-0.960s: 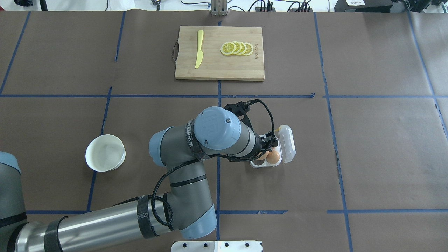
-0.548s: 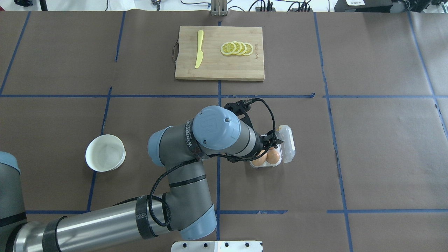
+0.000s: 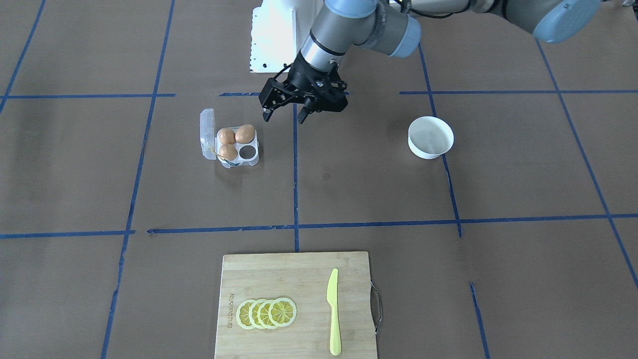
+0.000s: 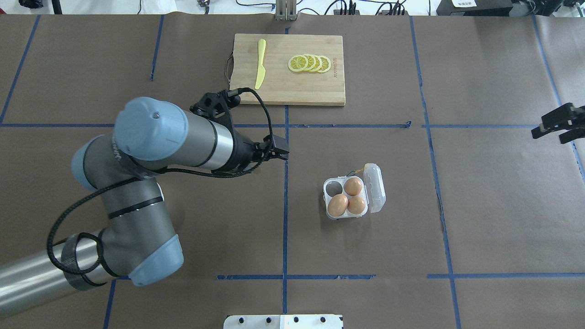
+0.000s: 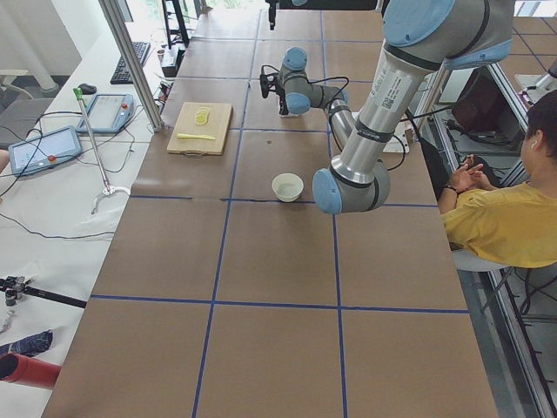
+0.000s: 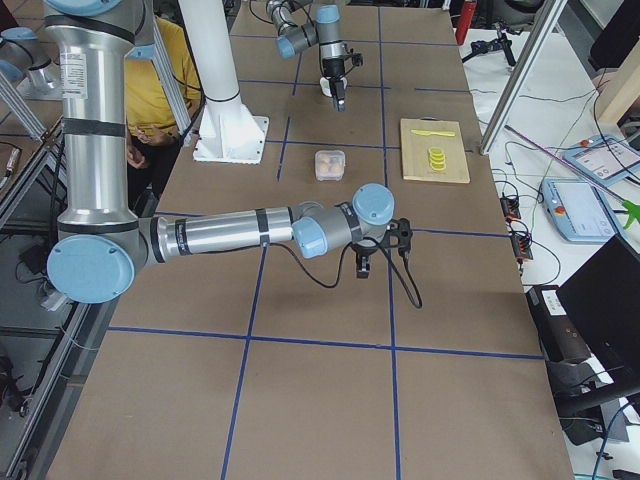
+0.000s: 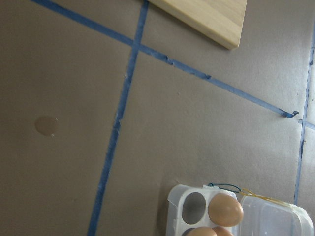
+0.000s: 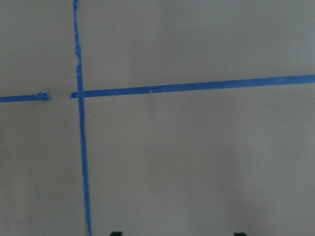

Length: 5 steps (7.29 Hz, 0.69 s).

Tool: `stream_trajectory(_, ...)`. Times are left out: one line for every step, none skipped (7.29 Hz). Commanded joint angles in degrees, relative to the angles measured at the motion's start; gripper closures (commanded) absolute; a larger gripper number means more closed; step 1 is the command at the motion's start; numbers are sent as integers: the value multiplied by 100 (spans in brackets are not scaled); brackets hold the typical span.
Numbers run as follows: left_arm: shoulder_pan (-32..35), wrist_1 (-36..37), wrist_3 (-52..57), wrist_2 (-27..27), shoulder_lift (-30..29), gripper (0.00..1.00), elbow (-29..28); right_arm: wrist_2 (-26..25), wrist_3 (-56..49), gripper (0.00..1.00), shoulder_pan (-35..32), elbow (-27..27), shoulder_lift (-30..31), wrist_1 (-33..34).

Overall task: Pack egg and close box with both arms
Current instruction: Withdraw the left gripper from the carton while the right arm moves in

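The clear egg carton (image 4: 326,194) stands on the table right of centre, its lid (image 4: 375,187) lying open to the right. Three orange-brown eggs (image 4: 353,186) fill three cells; the far-left cell (image 4: 334,187) is empty. The front-facing view shows the carton (image 3: 253,157) and its eggs (image 3: 245,133) too. My left gripper (image 4: 279,153) is open and empty, left of the carton and apart from it; the front-facing view shows it raised (image 3: 283,117). My right gripper (image 4: 555,127) is open and empty at the table's far right edge. The left wrist view shows the carton (image 7: 172,202) low in frame.
A wooden cutting board (image 4: 287,91) with lemon slices (image 4: 309,63) and a yellow knife (image 4: 260,64) lies at the far middle. A round white bowl (image 3: 430,137) sits on the left side, hidden under my left arm in the overhead view. Blue tape lines cross the brown paper.
My left gripper has drawn back from over the carton, to the left and further out. The carton now shows three eggs uncovered. My right gripper has come into view at the right edge.
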<state>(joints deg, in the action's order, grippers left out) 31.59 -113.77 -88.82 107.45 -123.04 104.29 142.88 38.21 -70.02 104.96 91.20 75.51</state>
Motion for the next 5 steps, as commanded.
stream_trajectory(548, -5, 564, 380, 472, 8, 302, -643, 1561, 18, 1029, 813, -224, -2)
stream_trajectory(690, -5, 802, 512, 647, 8, 372, -1361, 2228, 7, 1661, 894, -565, -2)
stream_trajectory(882, -14, 1013, 618, 762, 8, 373, -2386, 2983, 1, 2520, 886, -1047, 16)
stream_trajectory(997, -14, 1120, 671, 833, 8, 382, -3449, 3530, 1, 3364, 851, -1487, 25)
stream_trajectory(1042, -14, 1182, 680, 869, 8, 382, -4069, 4083, 1, 3851, 738, -2022, 103)
